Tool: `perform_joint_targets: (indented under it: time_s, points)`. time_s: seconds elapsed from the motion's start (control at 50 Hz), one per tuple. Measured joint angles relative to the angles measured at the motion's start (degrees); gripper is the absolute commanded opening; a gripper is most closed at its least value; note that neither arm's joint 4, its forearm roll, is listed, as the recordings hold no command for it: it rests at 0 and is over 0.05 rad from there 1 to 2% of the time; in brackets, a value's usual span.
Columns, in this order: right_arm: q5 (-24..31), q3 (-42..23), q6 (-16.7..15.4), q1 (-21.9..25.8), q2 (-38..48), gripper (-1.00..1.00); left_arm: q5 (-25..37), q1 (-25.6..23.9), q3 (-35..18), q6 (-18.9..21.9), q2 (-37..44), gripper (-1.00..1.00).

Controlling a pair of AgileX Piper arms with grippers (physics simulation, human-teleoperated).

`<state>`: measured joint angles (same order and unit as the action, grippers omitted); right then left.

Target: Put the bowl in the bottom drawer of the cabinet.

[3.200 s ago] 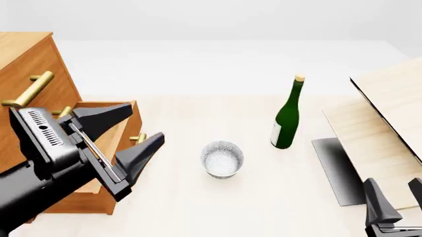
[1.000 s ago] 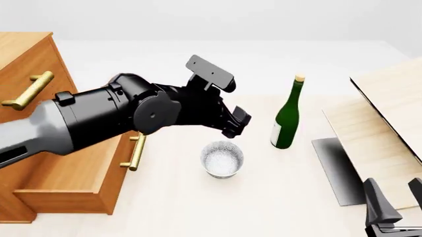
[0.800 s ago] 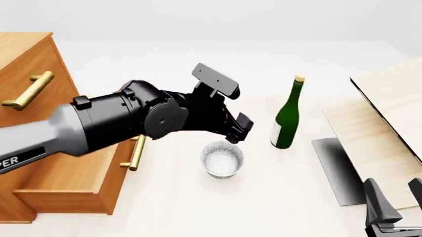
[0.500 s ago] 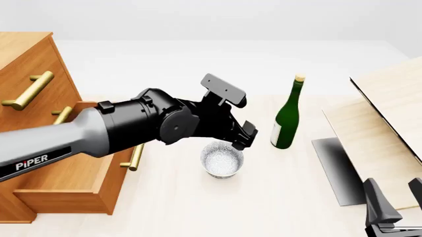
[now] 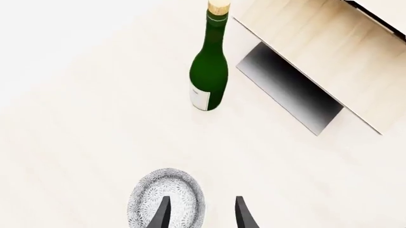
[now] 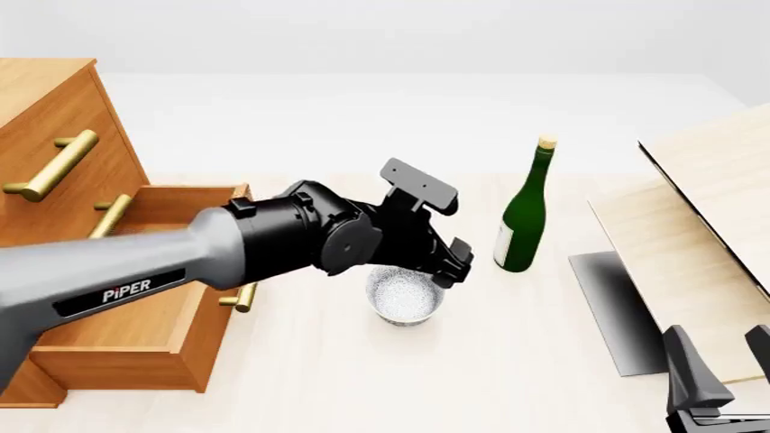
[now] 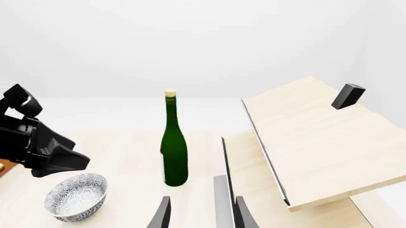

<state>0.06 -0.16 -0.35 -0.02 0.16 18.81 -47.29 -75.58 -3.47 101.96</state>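
Note:
The speckled white-grey bowl stands upright on the table, right of the cabinet. My left gripper hangs open just over the bowl's right rim. In the left wrist view one finger is over the bowl inside and the other finger is outside its rim. The bottom drawer is pulled out, and its inside shows nothing in it. My right gripper rests open at the table's near right corner, far from the bowl.
A green wine bottle stands upright just right of the bowl. Pale wood boards lean at the right over a dark flat plate. Brass handles stick out from the upper drawers.
My left arm has swung from the drawer towards the right and come down to the bowl's rim. The bowl, the bottle and the right arm have not moved.

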Motion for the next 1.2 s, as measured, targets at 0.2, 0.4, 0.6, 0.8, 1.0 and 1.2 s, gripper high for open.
perform_joint_targets:
  time_s: [0.2, 0.4, 0.6, 0.8, 1.0, 1.2]
  points:
    - [0.0, 0.0, 0.0, 0.0, 0.0, 1.0, -0.88, -0.04, -0.44, -1.0, 2.26, 1.0]
    - [0.0, 0.0, 0.0, 0.0, 0.0, 1.0, -1.28, -0.03, -1.05, -2.03, 4.48, 1.0]
    - [0.0, 0.0, 0.0, 0.0, 0.0, 1.0, -1.02, 0.02, -1.93, -2.49, 6.65, 1.0]
    - [0.0, 0.0, 0.0, 0.0, 0.0, 1.0, -0.96, 0.52, -2.84, -2.28, 8.6, 1.0]
    - [0.0, 0.0, 0.0, 0.0, 0.0, 1.0, -1.55, 0.55, -3.28, -2.76, 10.33, 1.0]
    - [0.0, 0.0, 0.0, 0.0, 0.0, 1.0, -2.23, 0.5, -3.43, -3.48, 11.63, 1.0]
